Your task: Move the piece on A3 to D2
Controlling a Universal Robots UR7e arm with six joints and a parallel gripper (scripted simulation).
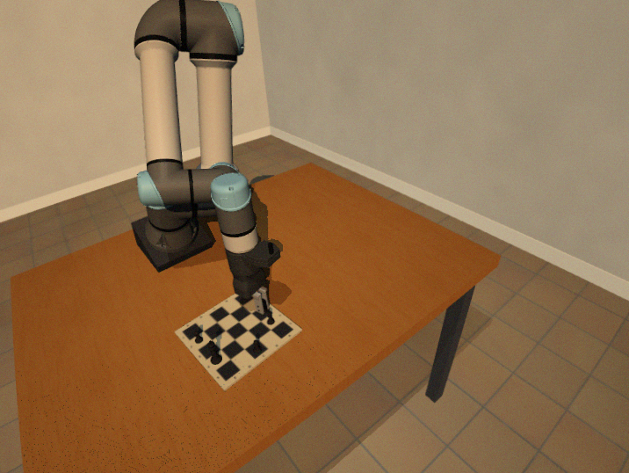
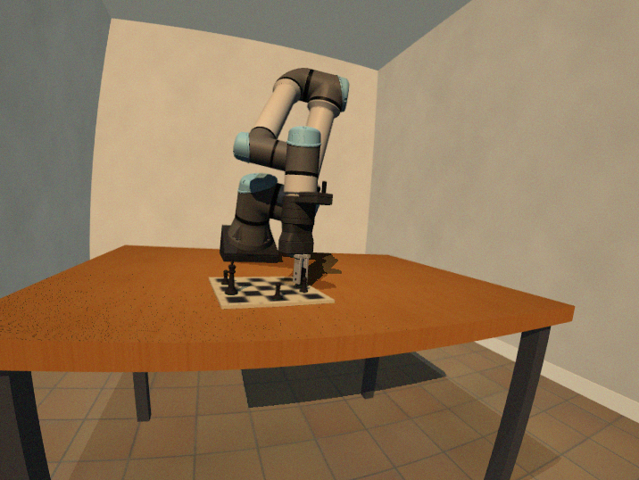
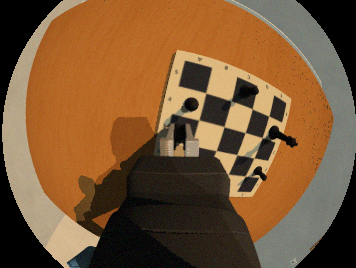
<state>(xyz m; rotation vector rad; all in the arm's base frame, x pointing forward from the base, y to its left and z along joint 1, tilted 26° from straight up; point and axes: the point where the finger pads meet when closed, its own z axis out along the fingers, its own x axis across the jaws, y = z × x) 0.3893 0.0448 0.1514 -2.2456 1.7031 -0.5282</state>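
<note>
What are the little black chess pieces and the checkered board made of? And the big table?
The black piece in the gripper looks like matte dark plastic or painted wood; too small to be sure. The board seems a thin, stiff cream sheet with printed black squares. The table looks like orange-brown wood with faint grain, on dark legs.

Board (image 1: 203,351) on table (image 1: 356,243), in front of arm base (image 1: 152,260). Gripper (image 1: 261,303) over board's far right edge, closed on piece (image 1: 270,319). Other pieces (image 1: 215,354) toward board's left and near side, plus one right beside gripper.
</note>
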